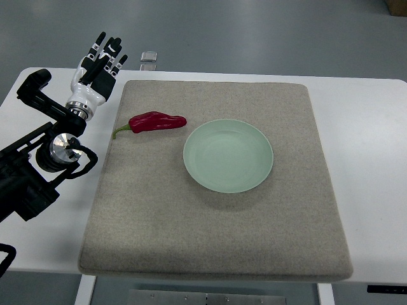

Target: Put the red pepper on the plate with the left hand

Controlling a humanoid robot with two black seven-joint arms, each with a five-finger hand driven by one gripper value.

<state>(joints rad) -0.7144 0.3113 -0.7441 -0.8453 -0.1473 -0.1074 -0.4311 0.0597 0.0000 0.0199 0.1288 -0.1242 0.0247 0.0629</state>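
So there's a mat (pixel 216 241) covering most of the tabletop (pixel 369 159). The plate (pixel 228 155) sits on the mat around its middle, and the pepper (pixel 154 122) lies on the mat just left of the plate, not touching it. The left hand (pixel 98 67) is further left of the plate, off the mat's far corner.

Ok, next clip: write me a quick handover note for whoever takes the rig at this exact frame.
Left hand: open, fingers spread, holding nothing, over the table's far left corner beside the mat.
Right hand: not in view.
Red pepper: lying on the grey mat, stem toward the left hand, just left of the plate and apart from it.
Plate: pale green, empty, mid-mat.
Done: nothing yet; pepper not grasped.
Left: reach, grasp the pepper, carry it to the plate, release.
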